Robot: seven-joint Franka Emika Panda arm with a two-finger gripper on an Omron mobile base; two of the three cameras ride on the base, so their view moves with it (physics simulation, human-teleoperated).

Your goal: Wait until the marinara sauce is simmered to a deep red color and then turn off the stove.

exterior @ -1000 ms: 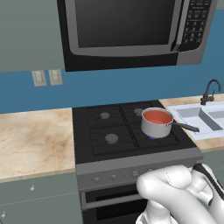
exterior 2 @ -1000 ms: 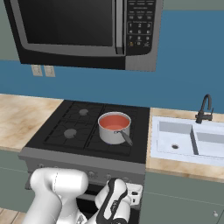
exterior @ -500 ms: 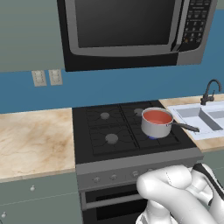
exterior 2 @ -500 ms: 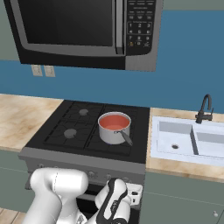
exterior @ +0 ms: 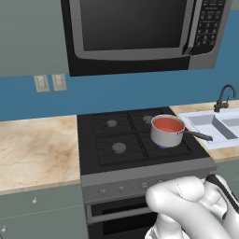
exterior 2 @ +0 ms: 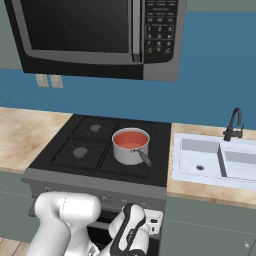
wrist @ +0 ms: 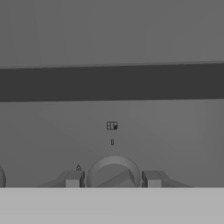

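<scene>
Two fingertips (wrist: 73, 179) of gripper (wrist: 113, 179) nearly closed around stove (exterior: 140, 140) knob (wrist: 113, 171) on front panel; marinara sauce (exterior: 166, 124) in saucepan (exterior 2: 131, 152) on front-right burner.

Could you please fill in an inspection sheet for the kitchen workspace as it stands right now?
Surface: black stove, four burners, between marble counters.
Job's things: steel saucepan on the front right burner, marinara sauce orange-red; handle points toward the sink.
Clutter: nothing seen.
Grippers: gripper low at the stove's front panel, fingertips either side of a round knob.
Cables: nothing seen.
Surroundings: microwave above, wall outlets, faucet.
</scene>
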